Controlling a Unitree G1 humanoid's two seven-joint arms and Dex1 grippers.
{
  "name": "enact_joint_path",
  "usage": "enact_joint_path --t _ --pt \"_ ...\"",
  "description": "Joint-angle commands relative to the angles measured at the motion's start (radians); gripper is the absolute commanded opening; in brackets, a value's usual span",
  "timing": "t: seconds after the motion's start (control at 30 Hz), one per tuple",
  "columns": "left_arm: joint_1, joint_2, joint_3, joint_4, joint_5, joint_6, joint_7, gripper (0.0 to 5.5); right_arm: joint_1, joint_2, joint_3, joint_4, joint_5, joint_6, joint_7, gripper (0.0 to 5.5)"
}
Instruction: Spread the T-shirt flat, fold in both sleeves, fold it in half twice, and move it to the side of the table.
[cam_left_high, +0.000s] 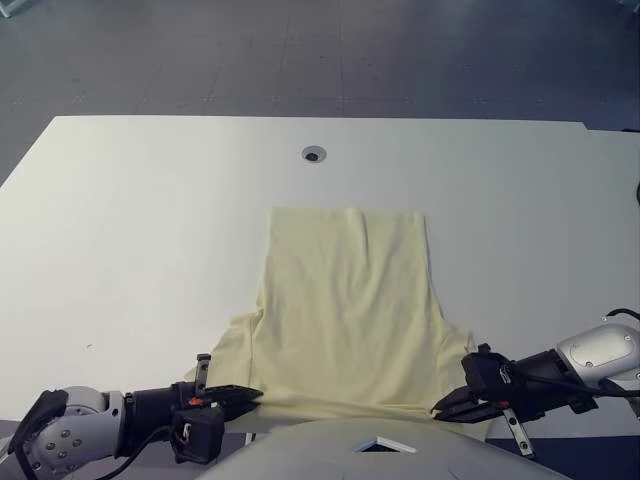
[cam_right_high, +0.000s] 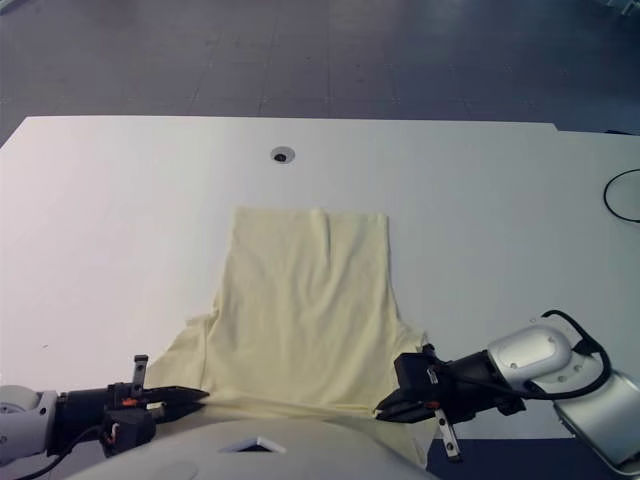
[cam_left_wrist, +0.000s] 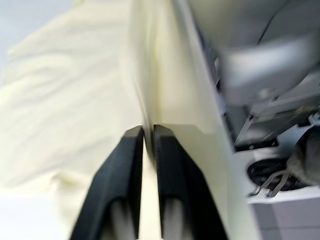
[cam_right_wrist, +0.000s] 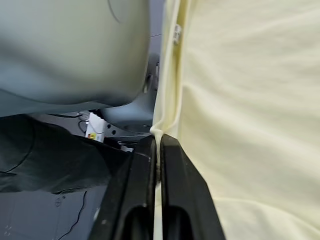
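The left gripper (cam_left_high: 243, 396) was clamped on the near-left corner of the T-shirt (cam_left_high: 345, 300). In the left wrist view its fingers (cam_left_wrist: 125, 165) met on a thin fold of the cloth. The right gripper (cam_left_high: 447, 404) was clamped in the same way on the near-right corner, and its fingers (cam_right_wrist: 172, 165) pinched the cloth edge in the right wrist view. Both grippers lay low at the near edge of the table (cam_left_high: 130, 220), level with each other, one at each side of the garment.

From the grippers the T-shirt ran straight away from the robot, so its long axis pointed toward the far edge of the table. It lay flat near the middle of the table. The far end was narrow and square. The near end was wider, with a small flap of cloth standing out at each side just beyond the grippers. The far hem stopped short of the hole (cam_left_high: 314, 154) in the table.

Judgement: the sleeves appeared to be still spread out at each side, and the coming move was likely to let go and reach for the far hem. Both arms were equally near their corners. The reach would therefore require an equal forward move along the long axis to bring the grippers over to the far hem.
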Motion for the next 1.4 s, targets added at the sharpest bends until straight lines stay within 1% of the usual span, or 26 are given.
enact_joint_path --t 0.03,0.17,0.23,0.27,0.3,0.33,0.4,0.43,0.47,0.5,0.57,0.6,0.63,0.7,0.73,0.8,0.9,1.03,1.17,1.4 --pt "-0.013 -0.025 0.042 0.001 -0.007 0.005 -0.036 1.07 -0.003 0.013 -0.037 -0.015 0.011 -0.010 -0.034 0.86" --pt "-0.019 -0.026 0.093 -0.018 -0.064 0.007 -0.095 1.66 -0.016 -0.009 -0.135 -0.033 0.101 0.018 0.002 1.43" --pt "-0.083 -0.034 0.128 -0.042 -0.170 0.082 -0.092 2.05 -0.090 -0.011 -0.171 -0.013 0.173 0.050 -0.005 1.81" --pt "-0.132 -0.038 0.138 -0.047 -0.227 0.127 -0.085 2.16 -0.143 -0.009 -0.177 0.006 0.209 0.070 -0.022 1.91" --pt "-0.198 -0.041 0.139 -0.044 -0.274 0.175 -0.070 2.38 -0.209 -0.001 -0.166 0.036 0.230 0.092 -0.047 2.12" --pt "-0.277 -0.040 0.127 -0.028 -0.299 0.219 -0.062 2.48 -0.276 0.017 -0.144 0.071 0.232 0.108 -0.085 2.22" --pt "-0.479 -0.059 0.063 0.032 -0.277 0.302 -0.032 2.85 -0.399 0.065 -0.061 0.155 0.158 0.113 -0.177 2.58" --pt "-0.584 -0.087 0.014 0.073 -0.237 0.350 -0.011 2.99 -0.457 0.108 -0.012 0.204 0.109 0.113 -0.240 2.72" --pt "-0.666 -0.114 -0.032 0.114 -0.189 0.376 0.004 3.20 -0.497 0.140 0.028 0.243 0.072 0.109 -0.279 2.54" --pt "-0.731 -0.141 -0.085 0.160 -0.142 0.382 -0.001 3.35 -0.536 0.178 0.075 0.284 0.022 0.100 -0.327 2.49" --pt "-0.825 -0.195 -0.177 0.254 -0.042 0.380 0.002 3.70 -0.588 0.241 0.150 0.362 -0.064 0.066 -0.390 2.12" --pt "-0.861 -0.221 -0.217 0.298 0.001 0.375 0.006 3.49 -0.608 0.268 0.183 0.400 -0.106 0.048 -0.419 1.96" --pt "-0.897 -0.255 -0.251 0.345 0.042 0.368 0.020 3.43 -0.629 0.300 0.213 0.449 -0.151 0.024 -0.448 1.80" --pt "-0.958 -0.310 -0.304 0.424 0.106 0.348 0.036 3.12 -0.661 0.344 0.259 0.531 -0.234 -0.025 -0.498 1.51" --pt "-0.990 -0.344 -0.326 0.467 0.134 0.346 0.053 2.87 -0.679 0.365 0.283 0.577 -0.284 -0.059 -0.526 1.65" --pt "-1.053 -0.404 -0.366 0.549 0.192 0.329 0.083 2.63 -0.707 0.405 0.311 0.662 -0.355 -0.116 -0.566 1.79" --pt "-1.128 -0.471 -0.401 0.638 0.243 0.315 0.113 3.01 -0.736 0.436 0.346 0.756 -0.432 -0.193 -0.580 2.29" --pt "-1.171 -0.479 -0.435 0.757 0.306 0.269 0.113 3.61 -0.765 0.476 0.398 0.870 -0.526 -0.283 -0.587 2.87" --pt "-1.218 -0.484 -0.476 0.897 0.398 0.216 0.147 4.27 -0.797 0.526 0.427 1.004 -0.618 -0.378 -0.636 3.51" --pt "-1.381 -0.566 -0.532 1.192 0.518 0.165 0.299 5.29 -0.929 0.642 0.443 1.280 -0.734 -0.538 -0.766 4.52"
